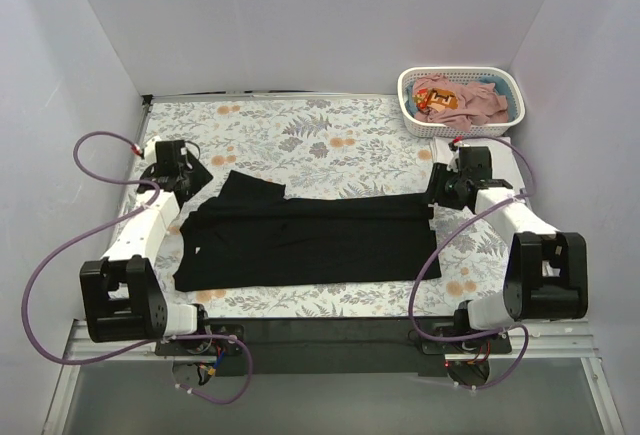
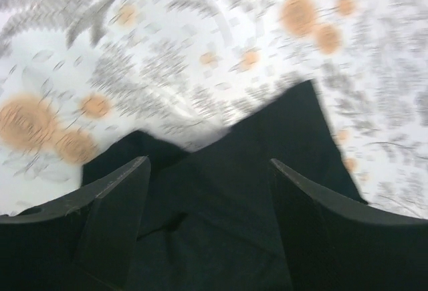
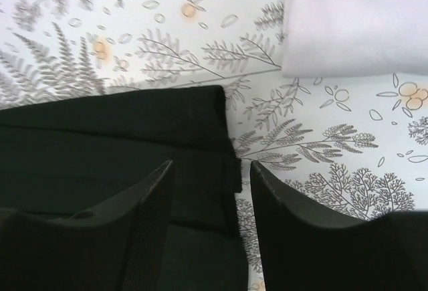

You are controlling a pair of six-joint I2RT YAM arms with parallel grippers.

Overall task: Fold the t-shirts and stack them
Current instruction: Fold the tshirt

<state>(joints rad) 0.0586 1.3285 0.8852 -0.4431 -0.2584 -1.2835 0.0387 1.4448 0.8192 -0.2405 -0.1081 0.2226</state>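
Only from above: one white slotted basket (image 1: pixel 455 128) in the far right corner, heaped with dusty-pink t-shirts (image 1: pixel 470 100), count impossible to tell. Also from above: one black t-shirt (image 1: pixel 310 240) flat in the middle of the floral cloth (image 1: pixel 330 140), its far long edge doubled over, stretched between two arms. Each arm bent forward from its near base, wrist turned inward to one end of the shirt.

Only in the blurred left wrist view: left gripper (image 2: pixel 208 162) spread wide, clamping nothing, a pointed sleeve of black fabric below and between its fingers (image 2: pixel 114 204).

Only in the right wrist view: right gripper (image 3: pixel 212 165) parted, holding nothing, poised over the shirt's layered edge. Plain pale surface (image 3: pixel 361 17) in the upper right corner, nature unclear.
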